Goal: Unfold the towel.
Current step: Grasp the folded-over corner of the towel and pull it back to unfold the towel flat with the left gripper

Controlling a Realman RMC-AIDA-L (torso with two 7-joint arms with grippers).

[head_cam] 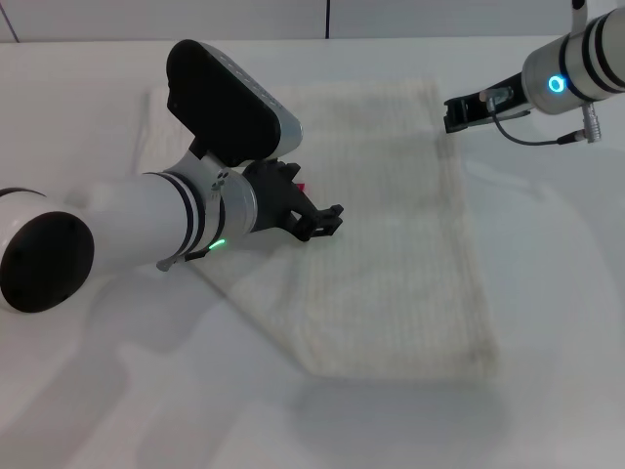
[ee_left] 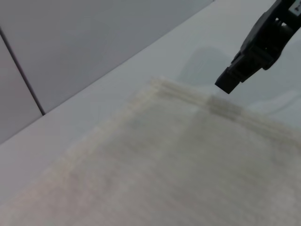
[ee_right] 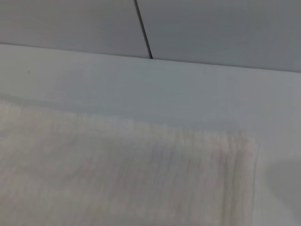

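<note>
The left tool (head_cam: 327, 223) hovers low over the middle of the towel (head_cam: 391, 244), its black fingers pointing toward the robot's right; from the head view I cannot tell whether they are parted or closed, and nothing appears to be caught between them. A small pink-red tag (head_cam: 304, 186) peeks out just behind the tool, right beside its black wrist block. The right tool (head_cam: 456, 113) is held at the towel's far right corner, just off the hem; in the left wrist view its black tip (ee_left: 229, 83) hangs directly above the layered edge of the cloth (ee_left: 178, 160), close to it but with a thin gap showing. This tool is closed, and it carries nothing. The towel lies flat on the white surface (head_cam: 557, 322) as a broad, nearly square sheet with its near left corner folded in, and a layered hem visible along its right edge in the right wrist view (ee_right: 141, 174). A paler, thinner layer of cloth extends on the left, under the left arm.
</note>
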